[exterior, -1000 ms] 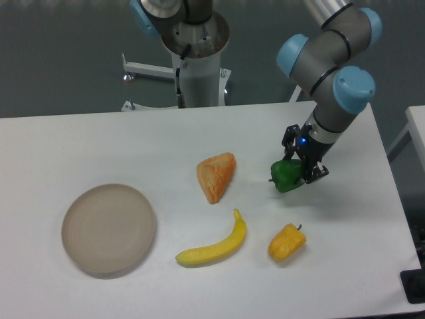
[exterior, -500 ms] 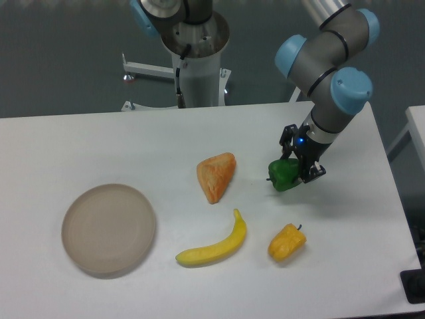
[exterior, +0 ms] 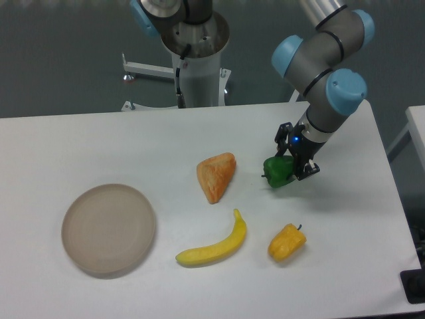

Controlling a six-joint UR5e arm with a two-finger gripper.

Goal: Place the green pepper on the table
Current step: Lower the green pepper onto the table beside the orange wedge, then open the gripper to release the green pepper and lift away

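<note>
On the left of the table [exterior: 80,139] sits the plate [exterior: 109,228]; toward the middle lie the orange wedge [exterior: 216,176] and the banana [exterior: 214,245], with the yellow pepper [exterior: 287,242] nearer and to the right. My gripper [exterior: 291,165] is clamped on the green pepper [exterior: 277,171], right of the wedge, close over the tabletop; whether it touches I cannot tell. Lowering and letting go remain. Since the earlier frame I have carried it slightly left and farther back.

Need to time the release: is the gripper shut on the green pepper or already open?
Shut on it. The gripper has its fingers either side of the green pepper. Whether the pepper touches the table: cannot tell.
</note>
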